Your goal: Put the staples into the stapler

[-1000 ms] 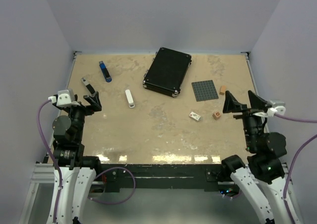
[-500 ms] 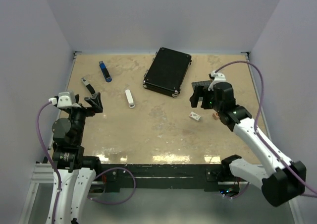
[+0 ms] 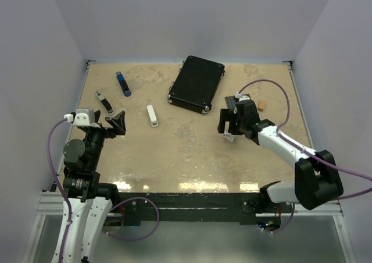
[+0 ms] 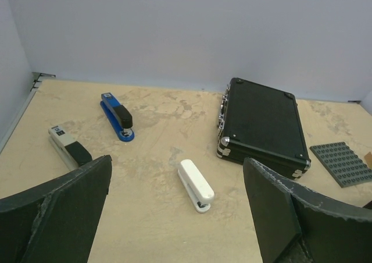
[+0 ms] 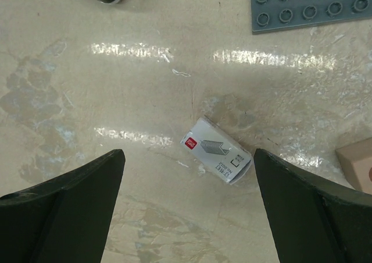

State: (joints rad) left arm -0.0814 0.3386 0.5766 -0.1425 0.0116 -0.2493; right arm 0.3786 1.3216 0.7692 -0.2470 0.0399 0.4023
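Hovering over the staples (image 5: 216, 150) with the right end effector (image 3: 230, 127) spread wide, gripping nothing, the box lying loose below it. Lying flat and askew on the tabletop (image 3: 174, 158), red mark toward 9 o'clock in the right wrist view, between the two dark fingers (image 5: 75, 205) and much nearer the 3 o'clock one. That finger does not touch the box. Seen from above, sitting at about 4 o'clock from the tabletop's middle, right at the end effector's tips. Neighboured by a grey studded plate (image 5: 308, 4) at 1 o'clock and a wooden cube (image 5: 357, 165) at 3 o'clock, both apart from the box.

Holding the left end effector (image 3: 115, 122) raised near the 9 o'clock edge, likewise wide open and empty. Framed between its fingers in the left wrist view: white stapler (image 4: 195, 185) nearest, blue stapler (image 4: 118, 116) at 10 o'clock, grey-and-black stapler (image 4: 68, 148) at 9 o'clock, all well apart from the staples. Flanked at 1 o'clock by a closed black case (image 4: 261, 126).
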